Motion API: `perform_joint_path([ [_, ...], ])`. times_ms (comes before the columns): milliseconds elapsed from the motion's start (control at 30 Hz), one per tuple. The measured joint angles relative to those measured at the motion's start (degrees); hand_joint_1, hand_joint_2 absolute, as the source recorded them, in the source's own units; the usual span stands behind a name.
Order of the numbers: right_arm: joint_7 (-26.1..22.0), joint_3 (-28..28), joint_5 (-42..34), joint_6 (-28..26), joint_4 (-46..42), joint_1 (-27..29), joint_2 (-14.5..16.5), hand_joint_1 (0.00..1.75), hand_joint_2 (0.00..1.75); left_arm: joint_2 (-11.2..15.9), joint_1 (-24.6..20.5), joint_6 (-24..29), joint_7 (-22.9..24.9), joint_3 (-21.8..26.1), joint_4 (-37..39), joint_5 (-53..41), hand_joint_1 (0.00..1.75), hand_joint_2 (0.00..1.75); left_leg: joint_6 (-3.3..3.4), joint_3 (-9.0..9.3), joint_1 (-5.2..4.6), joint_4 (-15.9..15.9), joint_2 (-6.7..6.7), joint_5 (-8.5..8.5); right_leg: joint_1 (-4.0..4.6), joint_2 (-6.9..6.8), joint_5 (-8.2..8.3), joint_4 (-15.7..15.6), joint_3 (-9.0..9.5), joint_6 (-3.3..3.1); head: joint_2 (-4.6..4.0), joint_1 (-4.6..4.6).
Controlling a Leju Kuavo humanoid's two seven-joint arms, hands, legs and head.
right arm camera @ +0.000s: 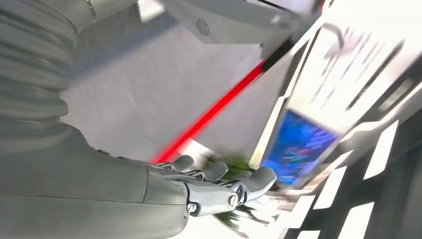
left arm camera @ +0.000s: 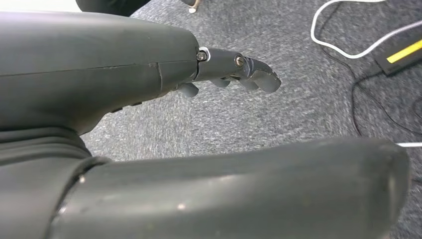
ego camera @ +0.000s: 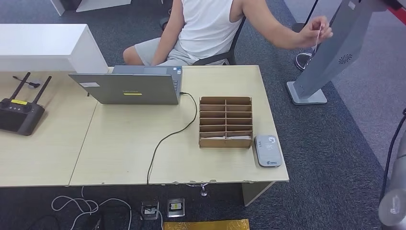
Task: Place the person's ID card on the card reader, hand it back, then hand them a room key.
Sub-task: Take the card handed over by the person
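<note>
Grey carpeted office, pale wooden desk (ego camera: 143, 158) in front. Left hand (left arm camera: 234, 72) hangs over carpet, dark fingers (left arm camera: 259, 77) loosely curled, holding nothing. Right hand (right arm camera: 219, 181) raised, silver fingers (right arm camera: 259, 179) slightly apart, empty too. Thin white ID card (ego camera: 318, 36) sits in the seated person's hand (ego camera: 318, 31), well apart from the small grey card reader (ego camera: 267, 150) beside the brown cardboard slotted key box (ego camera: 225, 121). Judged step: receiving the card; next, right hand must reach and pinch it.
</note>
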Motion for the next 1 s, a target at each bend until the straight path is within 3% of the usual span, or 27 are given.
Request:
perform_joint_path([
  [200,2.0,17.4,20.8,5.1,-9.6,1.7,5.0,0.0,1.75,0.1,-1.2,-1.3,0.6,-1.0,0.0,-0.5,0.0,0.0,-0.18,-0.05,0.2,0.0,-0.16,0.12,0.19,-0.2,0.01,0.1,-0.03,-0.06,0.0,0.0],
  [333,1.3,26.6,29.2,6.6,-13.8,3.0,9.0,0.0,1.75,0.5,-1.5,-1.4,0.6,-1.4,0.0,-0.9,0.0,0.0,-0.2,-0.1,0.29,0.0,-0.23,0.13,0.28,-0.28,-0.02,0.1,-0.08,-0.11,0.0,-0.01],
  [633,0.0,36.5,30.8,6.7,-15.7,3.9,14.3,0.0,1.75,1.2,-1.4,-1.4,0.6,-1.5,0.0,-0.8,0.0,0.0,-0.21,-0.16,0.29,0.0,-0.3,0.13,0.28,-0.4,-0.07,0.0,-0.09,-0.18,0.0,0.01],
  [1000,0.9,40.7,30.4,5.4,-15.5,4.5,16.7,0.0,1.75,1.7,-1.3,-1.9,0.6,-1.5,0.0,-0.8,0.0,0.0,-0.22,-0.17,0.29,0.0,-0.31,0.13,0.29,-0.41,-0.07,0.0,-0.13,-0.18,0.0,0.01],
])
